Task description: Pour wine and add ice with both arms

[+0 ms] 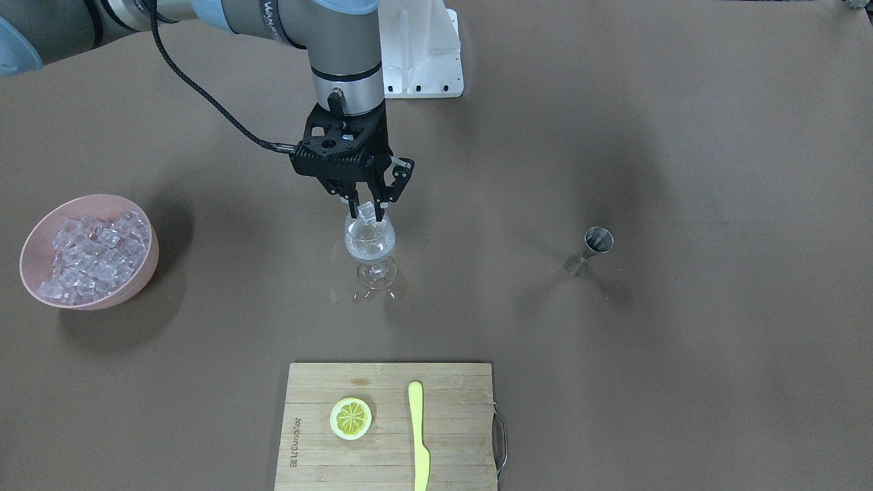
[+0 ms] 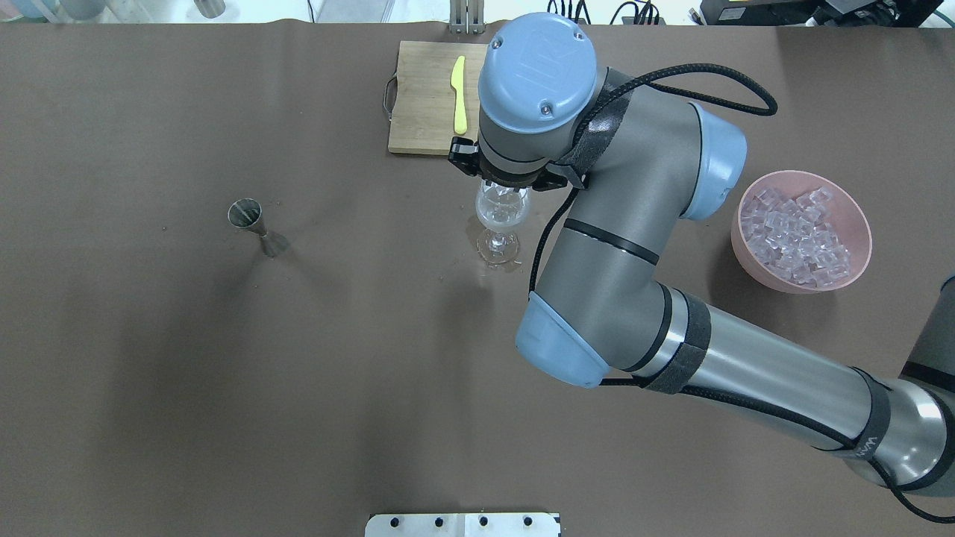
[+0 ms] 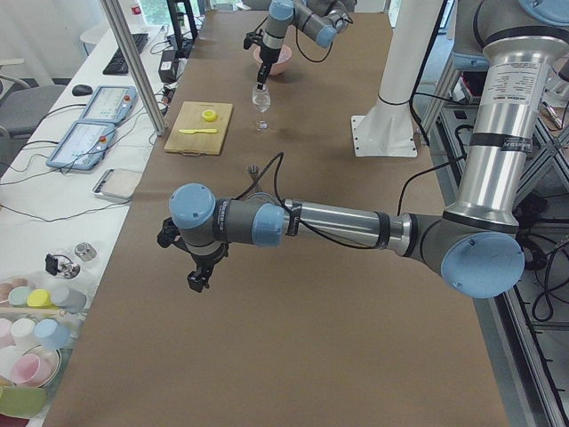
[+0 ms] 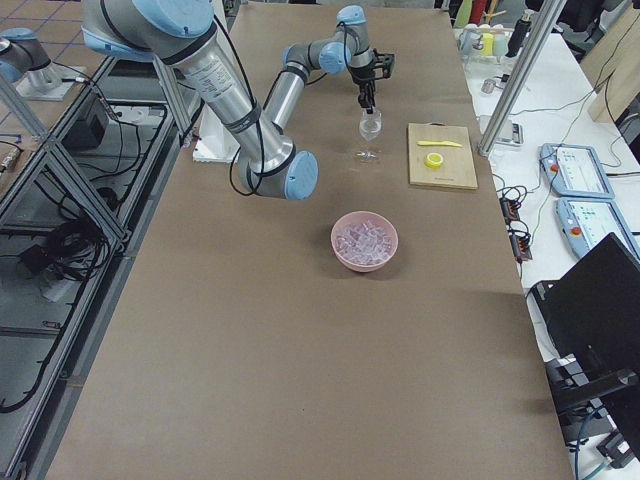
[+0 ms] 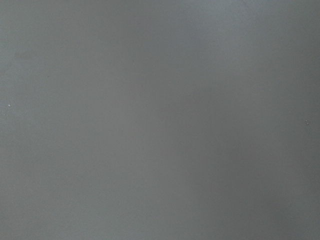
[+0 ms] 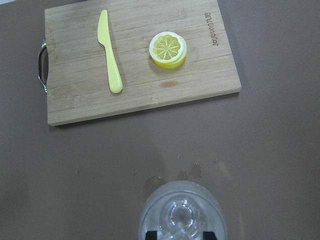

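Ice step: your right gripper pinches one ice cube narrowly over the glass. Next, open squarely above the rim.

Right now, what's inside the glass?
The wine glass bowl shows clear, glassy shapes, too see-through to count. The right gripper holds one ice cube at the rim and covers part of the opening, so what lies beneath it is hidden.

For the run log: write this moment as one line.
right arm: jaws shut on ice cube above wine glass | left arm: aside over bare table, jaws unclear | pink bowl: heaped with ice | jigger: upright
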Robot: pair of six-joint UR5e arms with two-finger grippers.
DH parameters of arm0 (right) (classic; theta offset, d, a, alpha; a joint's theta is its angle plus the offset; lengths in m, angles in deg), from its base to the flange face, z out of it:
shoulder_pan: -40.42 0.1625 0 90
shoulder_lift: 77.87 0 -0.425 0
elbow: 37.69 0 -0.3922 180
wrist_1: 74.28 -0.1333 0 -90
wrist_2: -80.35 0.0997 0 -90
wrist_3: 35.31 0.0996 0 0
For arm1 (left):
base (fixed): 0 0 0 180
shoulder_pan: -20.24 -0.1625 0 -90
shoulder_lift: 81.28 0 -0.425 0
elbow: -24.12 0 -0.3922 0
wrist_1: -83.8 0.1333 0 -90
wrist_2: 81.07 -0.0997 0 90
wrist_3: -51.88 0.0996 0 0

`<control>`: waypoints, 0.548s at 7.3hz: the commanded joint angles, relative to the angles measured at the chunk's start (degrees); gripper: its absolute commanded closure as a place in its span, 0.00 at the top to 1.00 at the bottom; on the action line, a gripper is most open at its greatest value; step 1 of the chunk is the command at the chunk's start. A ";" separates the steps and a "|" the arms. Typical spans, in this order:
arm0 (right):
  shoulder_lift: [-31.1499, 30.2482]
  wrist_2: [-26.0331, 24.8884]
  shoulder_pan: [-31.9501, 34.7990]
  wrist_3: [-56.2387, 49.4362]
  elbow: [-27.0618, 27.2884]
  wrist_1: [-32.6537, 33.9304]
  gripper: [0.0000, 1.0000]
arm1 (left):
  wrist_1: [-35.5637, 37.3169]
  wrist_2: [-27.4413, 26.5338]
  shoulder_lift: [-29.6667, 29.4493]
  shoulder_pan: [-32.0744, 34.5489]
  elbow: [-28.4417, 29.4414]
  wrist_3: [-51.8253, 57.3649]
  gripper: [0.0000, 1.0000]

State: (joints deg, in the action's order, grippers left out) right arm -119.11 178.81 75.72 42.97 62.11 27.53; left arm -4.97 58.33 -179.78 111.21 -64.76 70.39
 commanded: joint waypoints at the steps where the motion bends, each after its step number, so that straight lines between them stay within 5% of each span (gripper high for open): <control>1: -0.06 -0.63 0.04 -0.41 -0.12 0.23 0.00 | 0.00 0.00 0.15 0.00 -0.07 -0.05 0.99; 2: 0.03 -0.72 0.04 -0.41 -0.12 0.32 0.00 | 0.00 0.00 0.15 0.00 0.02 0.03 0.99; 4: 0.11 -1.68 0.04 -0.24 -0.12 0.23 0.98 | -0.09 0.00 0.06 0.00 0.02 0.03 0.99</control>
State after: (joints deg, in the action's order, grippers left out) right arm -119.07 177.81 75.75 42.61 61.95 27.78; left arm -4.98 58.33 -179.65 111.21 -64.75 70.38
